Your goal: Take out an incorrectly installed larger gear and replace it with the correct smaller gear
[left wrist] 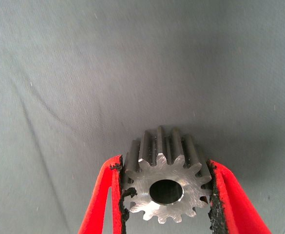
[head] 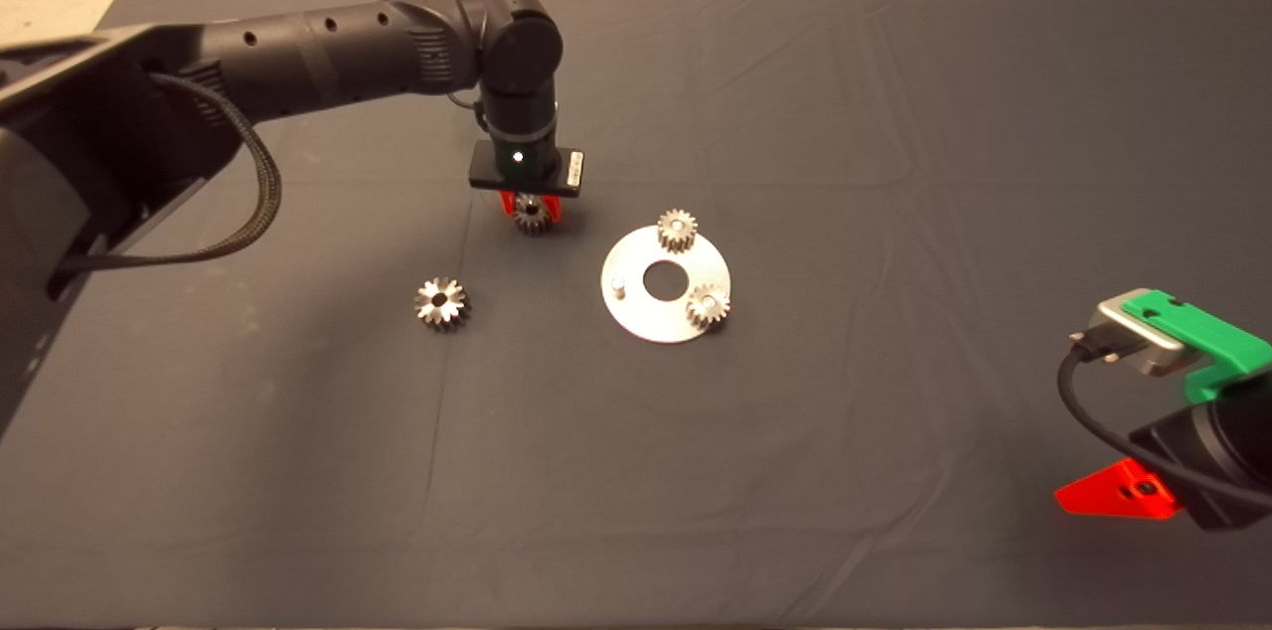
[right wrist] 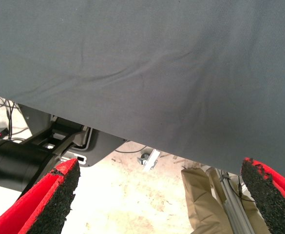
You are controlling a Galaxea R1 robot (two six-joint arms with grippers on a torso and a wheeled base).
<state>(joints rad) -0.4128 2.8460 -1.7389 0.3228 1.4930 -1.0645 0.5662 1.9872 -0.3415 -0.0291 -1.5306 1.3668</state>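
Left claw [head: 534, 209] clamps the smaller gear [left wrist: 165, 187] between both pads, left of the round steel plate [head: 664, 312]. Plate carries two small gears; its left peg [head: 617, 287] bare. Larger gear [head: 441, 303] lies on the mat, well left. Right claw [right wrist: 159, 195] parked lower right, fingers spread.

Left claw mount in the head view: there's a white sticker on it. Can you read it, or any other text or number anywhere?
White sticker on the black mount above the left claw: print too small to read.
Gears, round plate, mat, right claw: no readable text.
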